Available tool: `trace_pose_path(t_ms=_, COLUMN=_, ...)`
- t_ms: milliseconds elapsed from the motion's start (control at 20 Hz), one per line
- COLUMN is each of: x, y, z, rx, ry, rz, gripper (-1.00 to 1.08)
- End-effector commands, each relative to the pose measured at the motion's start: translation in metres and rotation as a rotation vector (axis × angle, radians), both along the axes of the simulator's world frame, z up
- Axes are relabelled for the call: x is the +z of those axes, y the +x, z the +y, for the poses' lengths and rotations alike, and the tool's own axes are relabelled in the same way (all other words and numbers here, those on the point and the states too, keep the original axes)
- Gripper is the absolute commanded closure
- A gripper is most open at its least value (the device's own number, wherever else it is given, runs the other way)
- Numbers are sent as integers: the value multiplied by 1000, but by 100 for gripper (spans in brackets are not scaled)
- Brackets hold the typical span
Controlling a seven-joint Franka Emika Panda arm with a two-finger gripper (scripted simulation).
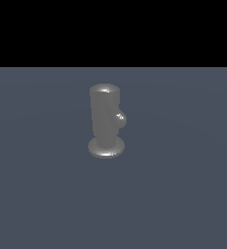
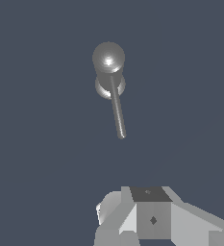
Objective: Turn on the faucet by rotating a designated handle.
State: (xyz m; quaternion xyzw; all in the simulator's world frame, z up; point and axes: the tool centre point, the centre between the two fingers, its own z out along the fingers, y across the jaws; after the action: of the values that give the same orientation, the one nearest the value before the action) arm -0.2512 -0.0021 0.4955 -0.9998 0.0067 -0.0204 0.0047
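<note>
The faucet (image 1: 104, 116) is a dull grey upright cylinder with a rounded top and a flared disc base, standing on the floor in the middle of the exterior view. Its handle (image 1: 120, 118) points toward that camera, so only the rounded tip shows beside the cylinder. In the wrist view I look down on the faucet (image 2: 108, 57), and the handle (image 2: 117, 110) shows as a slim straight rod running out from it toward my gripper. My gripper (image 2: 149, 211) shows only as grey blocks at the picture's edge, apart from the rod's tip. It is out of the exterior view.
A flat blue-grey floor (image 1: 183, 194) lies all around the faucet. A black band fills the top of the exterior view.
</note>
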Motion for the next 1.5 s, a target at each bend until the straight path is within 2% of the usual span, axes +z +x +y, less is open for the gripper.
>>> trace_pose_path(t_ms=0, x=0, y=0, z=0, rx=0, ry=0, rz=0, gripper=108)
trace_pose_path(t_ms=300, x=-9, y=1, z=1, rx=5, ry=0, rz=1, gripper=108)
trace_pose_path(t_ms=600, x=-35, y=3, z=6, rx=20, ry=-2, rz=5, gripper=108)
trace_pose_path(t_ms=1450, x=-180, y=15, z=29, rx=106, ry=-8, rz=26, gripper=108)
